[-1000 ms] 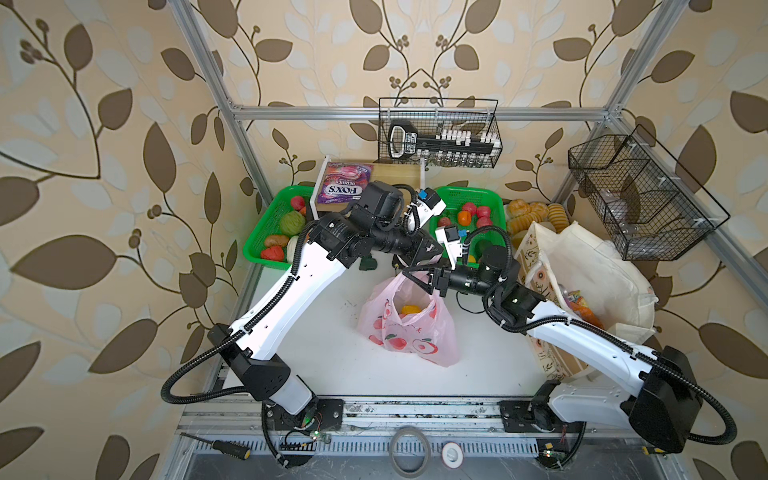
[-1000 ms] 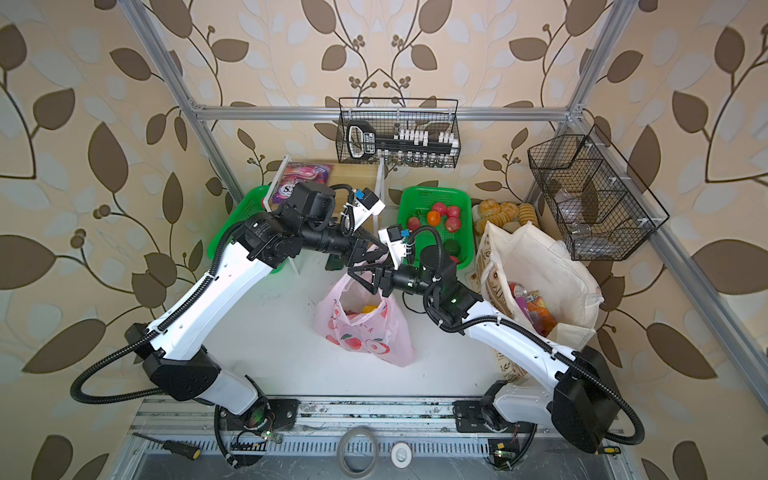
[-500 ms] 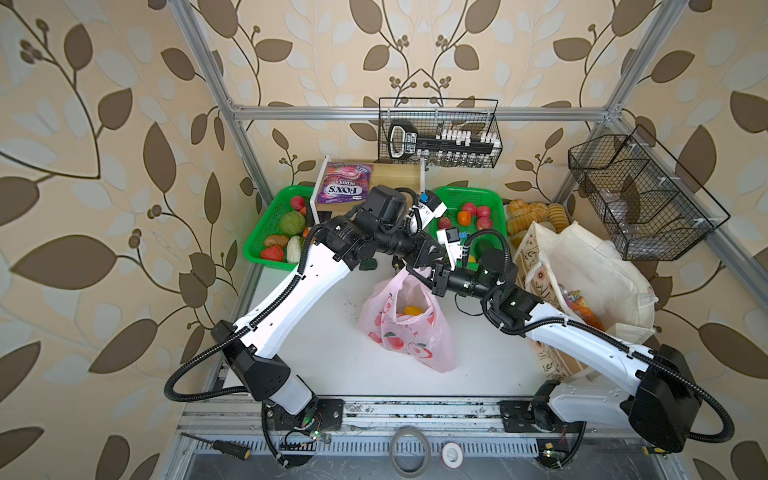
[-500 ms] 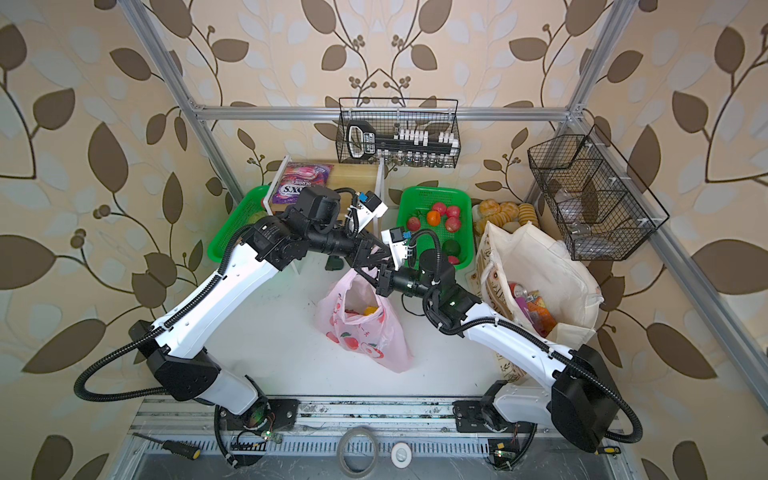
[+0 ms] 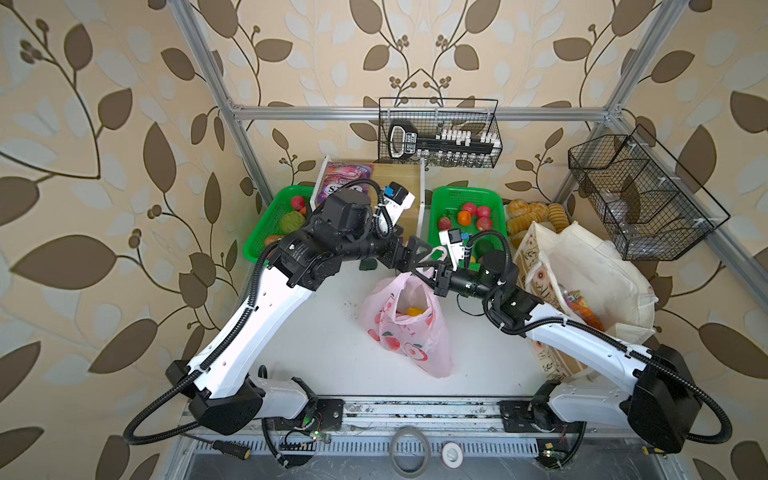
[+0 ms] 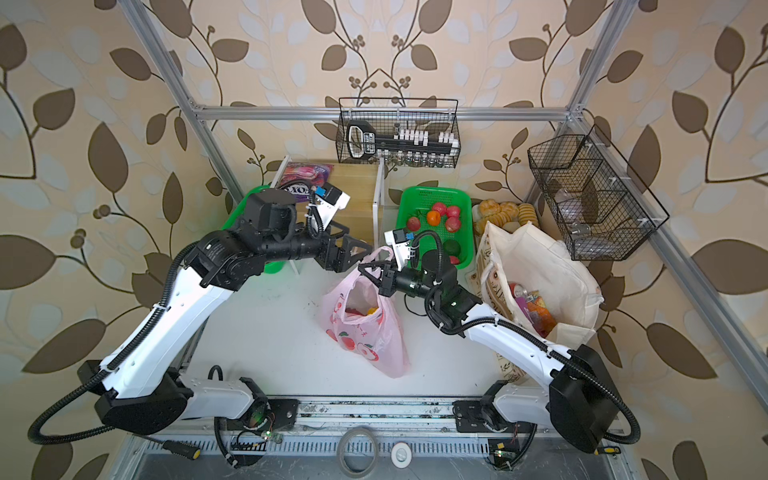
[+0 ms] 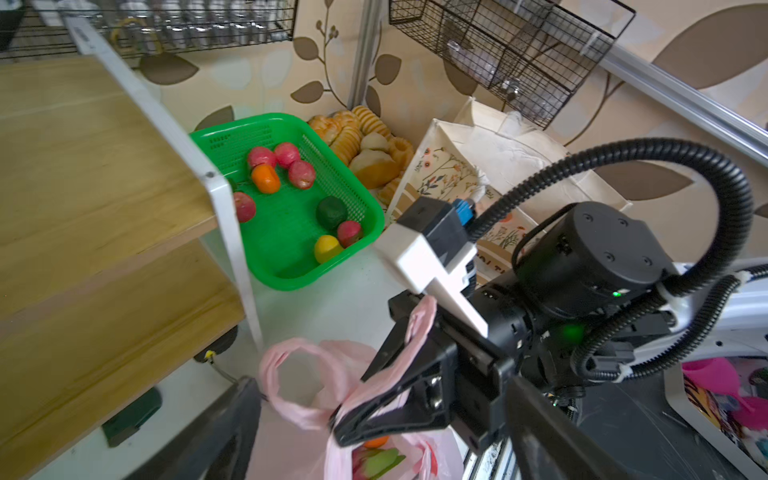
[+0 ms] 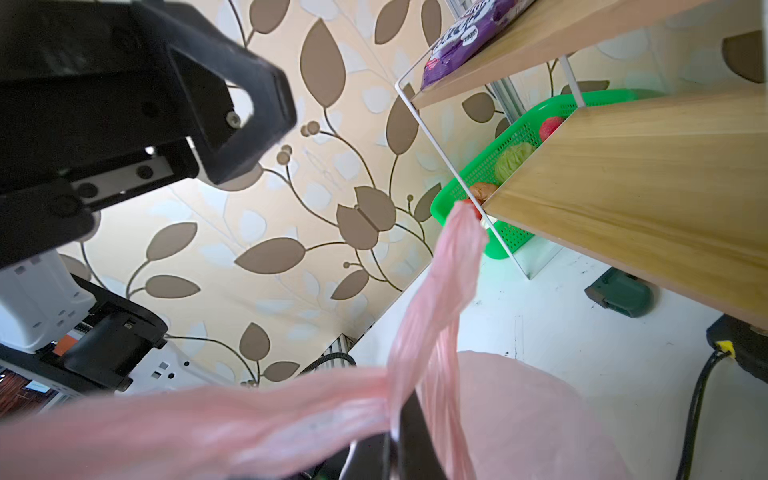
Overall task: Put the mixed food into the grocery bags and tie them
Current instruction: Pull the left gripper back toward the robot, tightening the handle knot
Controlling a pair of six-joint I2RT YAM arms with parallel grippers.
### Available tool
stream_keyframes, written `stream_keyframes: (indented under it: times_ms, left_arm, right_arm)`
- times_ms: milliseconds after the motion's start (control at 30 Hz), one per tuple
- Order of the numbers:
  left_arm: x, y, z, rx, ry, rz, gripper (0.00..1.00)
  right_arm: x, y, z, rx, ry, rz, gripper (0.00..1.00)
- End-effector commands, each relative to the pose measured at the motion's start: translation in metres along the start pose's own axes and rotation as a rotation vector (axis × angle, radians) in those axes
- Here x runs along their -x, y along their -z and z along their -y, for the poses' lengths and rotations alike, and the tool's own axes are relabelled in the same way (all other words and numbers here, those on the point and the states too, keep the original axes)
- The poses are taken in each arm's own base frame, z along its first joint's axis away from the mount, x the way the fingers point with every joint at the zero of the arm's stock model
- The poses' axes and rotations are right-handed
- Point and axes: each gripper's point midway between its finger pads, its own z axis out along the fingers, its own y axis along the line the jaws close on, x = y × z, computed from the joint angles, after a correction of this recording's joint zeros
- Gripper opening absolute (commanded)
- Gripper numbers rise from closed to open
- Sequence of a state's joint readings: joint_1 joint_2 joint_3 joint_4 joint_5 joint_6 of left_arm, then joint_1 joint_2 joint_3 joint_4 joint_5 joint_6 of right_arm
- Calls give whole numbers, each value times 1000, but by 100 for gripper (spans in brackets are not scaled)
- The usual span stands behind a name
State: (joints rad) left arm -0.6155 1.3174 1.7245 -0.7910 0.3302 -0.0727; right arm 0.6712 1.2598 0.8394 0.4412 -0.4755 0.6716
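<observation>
Pinching one loop handle [image 7: 419,322] of the pink plastic bag [image 5: 409,336], the right pincer [image 7: 345,424] had its jaws pressed together on the twisted film, just above the bag's open mouth. The bag stood on the white counter [image 5: 324,332], midway between the two arms, with its printed side towards the front edge.

The left pincer [image 6: 356,243] was spread wide and gripped nothing. It hovered just beside the right pincer, over the far side of the bag. In the left wrist view the second handle loop [image 7: 291,374] hung slack between the left pincer's fingers [image 7: 232,424]. Whether it brushed one of them could not be told.

A yellow-orange fruit [image 5: 414,311] showed inside the bag in both top views. The left wrist view also caught the pink-and-green skin of a dragon fruit [image 7: 376,461] there.

The cream canvas tote [image 5: 590,266] stood at the counter's right side, behind the right arm, with its mouth open. A red can [image 6: 516,289] and an orange packet [image 6: 540,313] lay in it.

At the back stood a wooden shelf [image 5: 399,187] carrying a purple packet [image 5: 345,183]. A green basket [image 5: 469,195] of fruit sat on each side of it, and bread rolls [image 5: 532,212] lay by the tote.
</observation>
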Motion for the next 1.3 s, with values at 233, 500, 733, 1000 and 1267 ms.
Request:
stream_keyframes:
  times_ms: [233, 500, 733, 1000, 1267]
  left_arm:
    - [-40, -33, -23, -102, 189, -138, 86]
    - [-32, -36, -16, -192, 223, -81, 46]
    - [-23, -30, -23, -147, 229, 6, 0]
    - [-24, -18, -36, -57, 266, 84, 0]
    - [-35, -10, -26, -95, 252, 80, 0]
  right_arm:
    - [-1, 2, -16, 89, 28, -15, 3]
    - [-4, 2, -15, 90, 19, -30, 4]
    - [-7, 3, -5, 46, -5, -35, 9]
    - [-15, 7, 16, -39, -81, -22, 18]
    - [-15, 8, 35, -120, -143, 11, 9]
